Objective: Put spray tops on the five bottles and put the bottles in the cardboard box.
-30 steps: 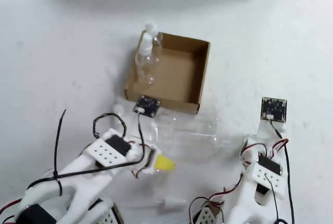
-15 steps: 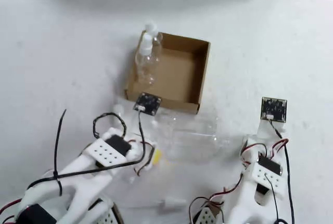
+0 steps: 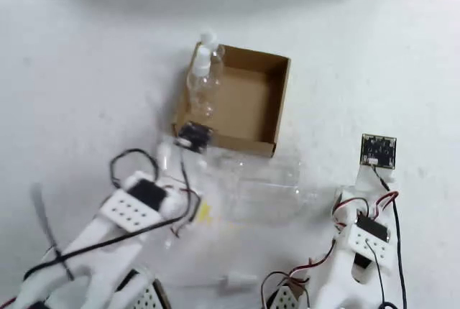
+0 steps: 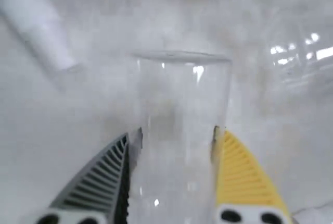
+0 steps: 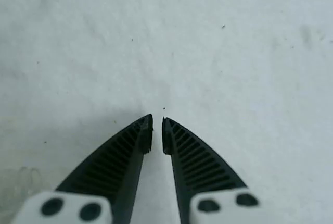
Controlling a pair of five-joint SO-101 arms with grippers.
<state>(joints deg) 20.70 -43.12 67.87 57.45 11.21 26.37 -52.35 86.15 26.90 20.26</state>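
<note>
My left end effector clamps a clear bottle near the front wall of the cardboard box; my right end effector sits closed over bare table.

A robotics lab bench: white table, wired arms, bare circuit boards.

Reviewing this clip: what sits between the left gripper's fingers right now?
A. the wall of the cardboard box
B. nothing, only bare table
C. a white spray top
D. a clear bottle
D: in the left wrist view the clear bottle stands in the left gripper, with the grey and yellow fingers against its two sides.
</note>
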